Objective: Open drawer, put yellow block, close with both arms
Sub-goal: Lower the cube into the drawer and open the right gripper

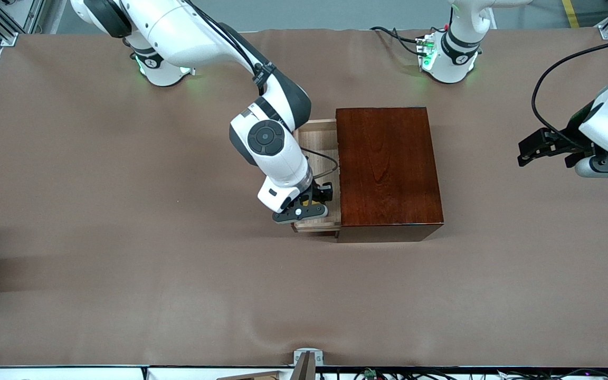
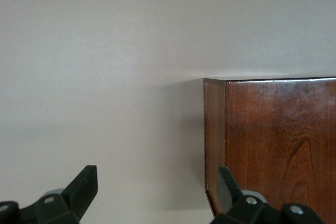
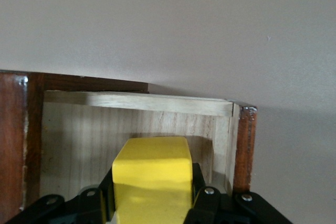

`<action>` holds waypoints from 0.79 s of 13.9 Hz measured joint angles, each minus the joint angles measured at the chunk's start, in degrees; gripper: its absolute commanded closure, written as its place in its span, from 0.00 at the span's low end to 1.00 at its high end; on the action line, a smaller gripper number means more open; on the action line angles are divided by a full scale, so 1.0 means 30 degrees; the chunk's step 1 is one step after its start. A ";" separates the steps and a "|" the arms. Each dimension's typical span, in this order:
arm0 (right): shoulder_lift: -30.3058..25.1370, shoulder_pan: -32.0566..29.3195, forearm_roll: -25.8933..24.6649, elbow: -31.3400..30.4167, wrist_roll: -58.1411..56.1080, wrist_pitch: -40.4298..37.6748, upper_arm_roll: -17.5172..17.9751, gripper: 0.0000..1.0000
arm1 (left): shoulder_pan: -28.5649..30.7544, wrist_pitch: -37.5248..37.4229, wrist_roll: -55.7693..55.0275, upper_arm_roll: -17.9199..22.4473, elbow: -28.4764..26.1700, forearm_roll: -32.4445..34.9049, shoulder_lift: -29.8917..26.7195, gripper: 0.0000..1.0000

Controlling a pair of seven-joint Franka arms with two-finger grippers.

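Nearest the front camera lies bare brown counter [image 1: 304, 295]; farther from it stands the box [image 1: 388, 169] with its drawer [image 1: 317, 140] pulled out toward the right arm's end. The right pincer [image 1: 304, 210] is down inside the drawer, at the corner nearest the front camera, and the block [image 3: 152, 174] sits between its fingers [image 3: 202, 195]. Pads stand tight against both sides of the block, so I read this as a grip at the point of letting go; whether the block rests on the drawer floor I cannot tell.

The left arm waits near its own end of the counter, its pincer [image 1: 544, 150] open and empty in the air, with the box's end wall [image 2: 214, 132] in its wrist view.

Handling, as a judgement: the block looks light, rigid and smooth-sided, not fragile; its flat parallel faces suit a grasp across the narrow width, as now. A release low in the drawer should keep it from tumbling. The drawer looks stiff and slides along one line; to shut it, push squarely on the dark front, which the right arm hides in the front view, while the box's end wall is braced, since the glossy box may skid on the cloth.
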 measured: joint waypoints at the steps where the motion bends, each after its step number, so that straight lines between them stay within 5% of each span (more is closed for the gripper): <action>1: -0.0003 0.0004 0.0095 0.0085 0.0003 0.0053 0.0041 0.00 | 0.0005 0.0000 0.0000 0.0001 0.0002 0.0000 0.0000 0.00; 7: -0.0917 -0.0071 0.0793 0.0554 -0.0001 -0.2286 -0.0072 0.00 | -0.0025 0.0005 0.0000 -0.0017 0.0405 0.0000 0.0000 0.00; 11: -0.3034 -0.0840 0.0845 0.0740 -0.0385 -0.6412 -0.0282 0.00 | 0.0091 0.0481 0.0000 0.0069 0.0393 0.0001 0.0445 0.00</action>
